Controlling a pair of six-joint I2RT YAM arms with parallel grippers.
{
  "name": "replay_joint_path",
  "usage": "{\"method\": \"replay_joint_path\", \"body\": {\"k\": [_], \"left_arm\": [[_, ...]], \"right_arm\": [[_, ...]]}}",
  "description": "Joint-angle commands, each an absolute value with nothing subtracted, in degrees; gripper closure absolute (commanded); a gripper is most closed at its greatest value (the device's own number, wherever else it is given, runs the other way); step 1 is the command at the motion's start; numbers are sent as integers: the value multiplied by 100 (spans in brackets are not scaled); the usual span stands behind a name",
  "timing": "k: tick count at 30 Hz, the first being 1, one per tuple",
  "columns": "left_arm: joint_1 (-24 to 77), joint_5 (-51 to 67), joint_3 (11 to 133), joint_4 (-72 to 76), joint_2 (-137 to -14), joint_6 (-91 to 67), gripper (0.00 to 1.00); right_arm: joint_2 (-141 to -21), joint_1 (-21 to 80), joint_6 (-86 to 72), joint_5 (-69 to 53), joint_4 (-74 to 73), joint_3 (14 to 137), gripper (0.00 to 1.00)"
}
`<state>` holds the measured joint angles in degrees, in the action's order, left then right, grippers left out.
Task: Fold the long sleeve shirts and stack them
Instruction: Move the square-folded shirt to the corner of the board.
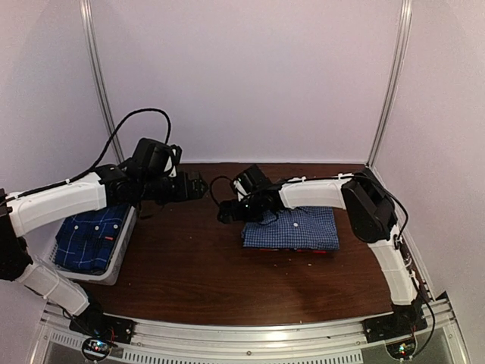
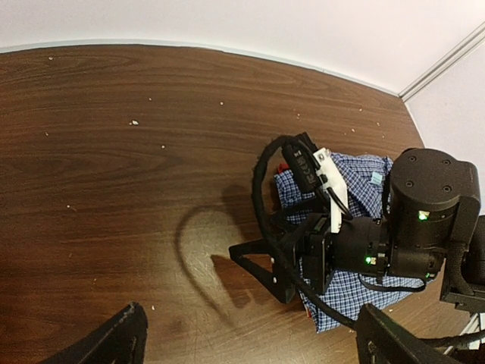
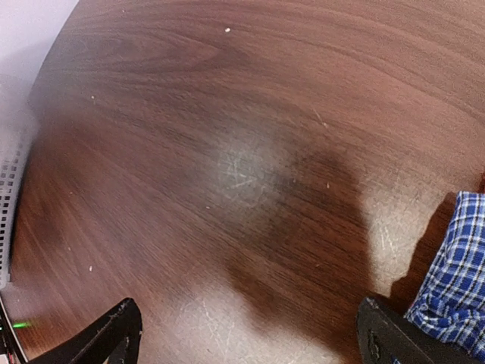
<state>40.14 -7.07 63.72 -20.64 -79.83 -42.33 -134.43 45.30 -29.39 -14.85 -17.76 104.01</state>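
A folded blue-and-white gingham shirt (image 1: 295, 226) lies on the table right of centre, with a thin red edge (image 1: 303, 250) showing under its front side. A darker blue plaid shirt (image 1: 87, 236) lies in the white basket (image 1: 126, 244) at the left. My left gripper (image 1: 198, 186) hovers open over the bare wood at the back centre, holding nothing. My right gripper (image 1: 226, 210) is open just left of the gingham shirt (image 2: 356, 288), also over bare wood. In the right wrist view the gingham shirt's corner (image 3: 455, 280) lies beside the right finger, apart from it.
The wooden table (image 1: 204, 265) is walled in by white panels at the back and sides. The basket's perforated wall (image 3: 9, 197) shows at the left edge of the right wrist view. The two grippers stand close together near the table's middle.
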Motion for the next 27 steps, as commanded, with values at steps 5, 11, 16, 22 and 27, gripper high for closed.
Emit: {"method": "replay_joint_path", "body": {"k": [5,11,16,22,27], "left_arm": [[3973,-624,6328,-1803,-8056,-4139,2],[3973,-543,6370,-1778,-8186,-4157,2],[3973,-485,6436,-1766,-8284,-4174,2],[3973,-373,6507,-1708,-8395,-4206,2],[3973,-229,6598,-1688,-8523,-4244,2]], "right_arm": [[-12691,4229,-3397,-1167,-1145,8982,0],[-11893,3950,-3613,-1017,-788,7838,0],[-11097,3543,-3850,-987,-345,6724,0],[-10210,3054,-4037,-865,-96,5548,0],[-9532,2751,-4218,-890,-18,4701,0]]}}
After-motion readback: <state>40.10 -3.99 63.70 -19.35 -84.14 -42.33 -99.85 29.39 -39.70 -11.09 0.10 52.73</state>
